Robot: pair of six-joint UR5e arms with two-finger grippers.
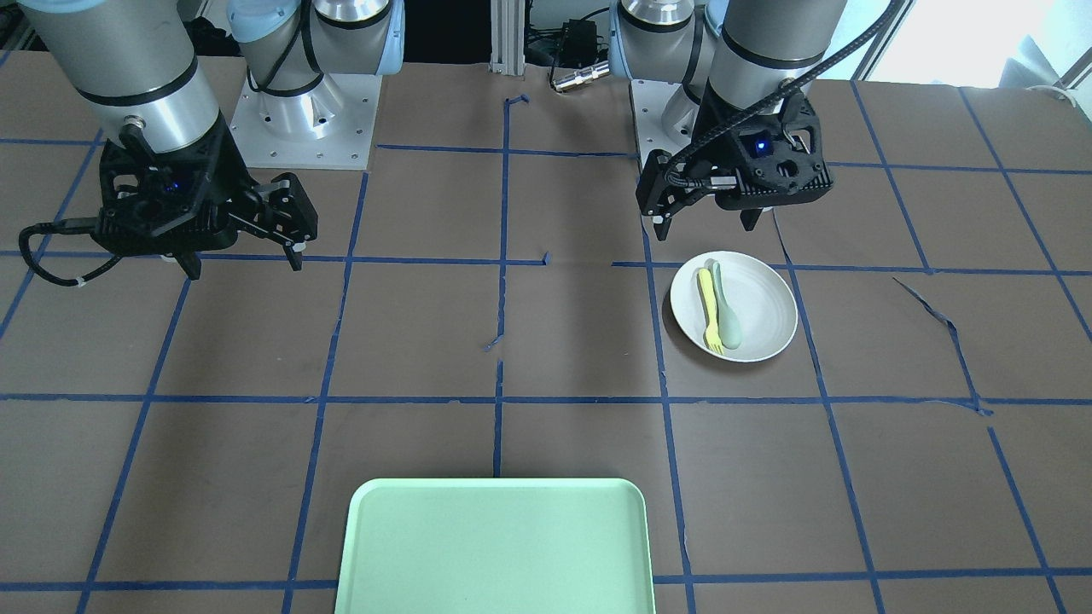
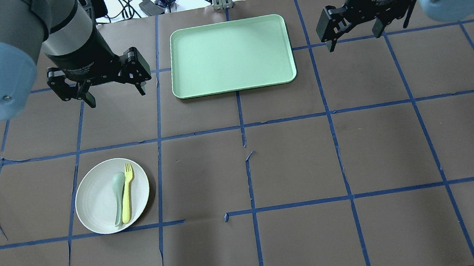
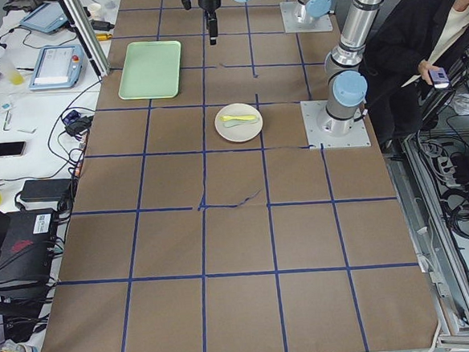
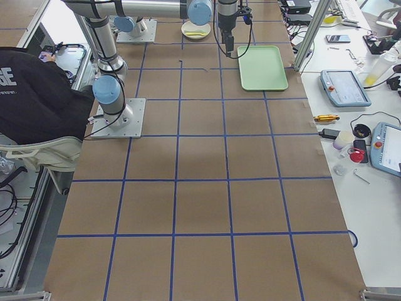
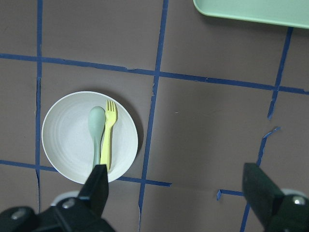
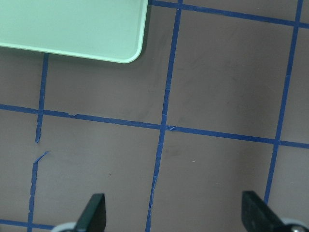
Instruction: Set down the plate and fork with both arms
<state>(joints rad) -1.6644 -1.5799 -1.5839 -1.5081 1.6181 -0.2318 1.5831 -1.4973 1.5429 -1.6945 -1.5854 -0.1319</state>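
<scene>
The off-white plate [image 2: 98,207] sits on the table at the near left, and shows too in the front view [image 1: 763,315] and the left wrist view [image 5: 65,140]. The yellow fork [image 2: 127,194] [image 1: 708,311] [image 5: 107,140] lies in it beside a grey-green spoon [image 2: 117,200]. My left gripper [image 2: 117,96] [image 1: 706,227] [image 5: 178,193] is open and empty, raised above the table beyond the plate. My right gripper [image 2: 355,39] [image 1: 246,266] [image 6: 174,215] is open and empty, raised to the right of the tray.
The mint-green tray [image 2: 230,55] [image 1: 495,546] lies at the far middle of the table between the two grippers, with nothing in it. Blue tape lines cross the brown table cover. A person sits by the robot base in the side views.
</scene>
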